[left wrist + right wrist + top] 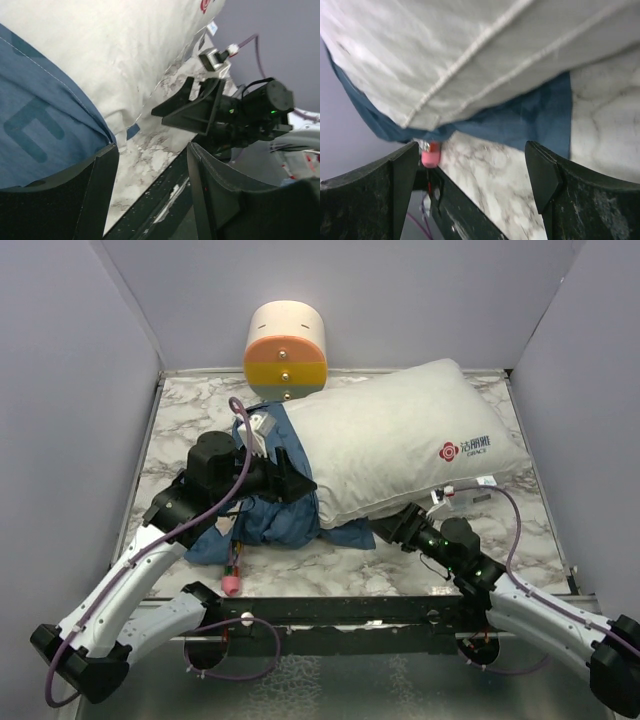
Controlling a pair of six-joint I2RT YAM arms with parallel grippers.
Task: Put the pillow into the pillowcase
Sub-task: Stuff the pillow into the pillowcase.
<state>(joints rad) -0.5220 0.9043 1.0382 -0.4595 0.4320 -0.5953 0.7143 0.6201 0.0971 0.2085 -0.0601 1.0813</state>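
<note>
**Right end effector** (470, 147): jaws set wide and nothing held, presented just beside the near seam of the pillow (400, 440), low over the table (540, 515).

**Left end effector** (152, 150): jaws likewise apart and empty. Bare table is seen between the fingers, and one finger is just beside the pillowcase (265, 515) at the pillow's left end.

**Position:** the pillow is shown lying aslant across the middle of the table, its left end laid on the pillowcase. Blue cloth is seen under the near corner and lapped over part of it, while the greater part lies uncovered. Whether that corner is inside the mouth cannot be told.

**Handling:** the pillow is judged light, plump and yielding, and sagging is to be expected when it is lifted. A hold is best taken at the stitched seam or a corner, where cloth can be pinched. The pillowcase is judged thin, limp and apt to bunch, and is best taken at the hem of its mouth.

**Appearance:** the pillow is white and rectangular, with a red printed label (462, 450) and tags at the right end. The pillowcase is blue and crumpled, with a large letter printed on it. A cream-and-orange cylinder (287, 345) stands behind.
</note>
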